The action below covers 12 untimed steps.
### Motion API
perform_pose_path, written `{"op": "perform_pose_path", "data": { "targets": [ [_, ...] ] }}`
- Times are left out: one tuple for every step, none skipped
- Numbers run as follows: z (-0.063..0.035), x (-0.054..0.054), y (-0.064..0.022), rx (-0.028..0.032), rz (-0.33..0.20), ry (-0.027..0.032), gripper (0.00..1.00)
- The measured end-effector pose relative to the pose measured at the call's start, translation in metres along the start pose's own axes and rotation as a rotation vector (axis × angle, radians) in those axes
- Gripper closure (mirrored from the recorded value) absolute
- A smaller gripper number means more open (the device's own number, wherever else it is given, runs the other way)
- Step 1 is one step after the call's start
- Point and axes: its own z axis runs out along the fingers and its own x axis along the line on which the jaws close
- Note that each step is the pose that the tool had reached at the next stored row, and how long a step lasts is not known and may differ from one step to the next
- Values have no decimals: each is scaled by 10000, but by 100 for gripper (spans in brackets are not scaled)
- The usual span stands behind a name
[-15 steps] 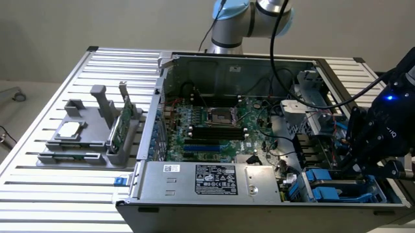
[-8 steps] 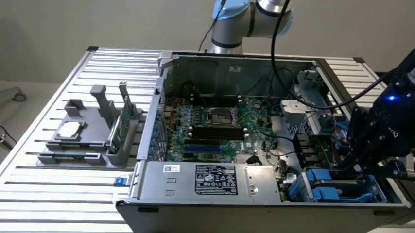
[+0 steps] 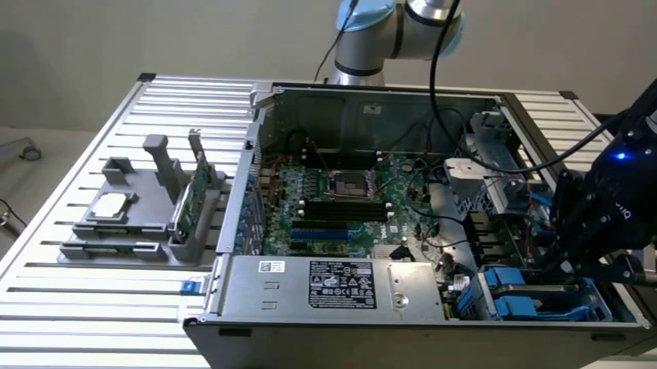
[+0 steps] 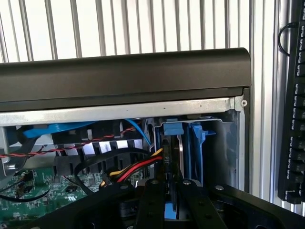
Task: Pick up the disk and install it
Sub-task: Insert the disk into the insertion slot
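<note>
In the exterior view the gripper (image 3: 575, 265) sits at the lower right of the frame, low inside the open case (image 3: 370, 100), just above the blue drive bay (image 3: 534, 296). To the exterior view's left, a grey holder (image 3: 144, 207) on the slatted bench (image 3: 92, 307) carries a silver chip (image 3: 111, 204) and an upright green card (image 3: 190, 196).

The wrist view looks down between the black fingers (image 4: 151, 200), which stand close together on the disk (image 4: 172, 160). The disk stands on edge with its blue rail top (image 4: 172, 129) showing, inside the bay beside another blue carrier (image 4: 196, 143). Red, yellow and black cables (image 4: 136, 167) run right up against it. The case's black rim (image 4: 124, 76) crosses the frame just beyond, and a keyboard (image 4: 293, 109) lies on the bench at the right edge. Room around the disk is tight on every side.
</note>
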Motion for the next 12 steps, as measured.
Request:
{"op": "perform_pose_path", "data": {
  "targets": [
    [6,-3,1,0,-1,-1,84],
    [14,-6,1,1,-1,-2,84],
    [19,-8,1,1,-1,-4,84],
    [25,-11,1,1,-1,-6,84],
    [30,-13,2,0,-1,-8,84],
    [33,-14,2,0,-1,-9,84],
    [34,-14,2,0,-1,-8,84],
    [36,-14,2,1,-2,-4,84],
    [36,-15,2,2,-2,5,84],
    [32,-15,2,4,-2,13,84],
    [26,-15,2,8,-3,20,84],
    [17,-15,1,15,-4,26,84]
  ]
}}
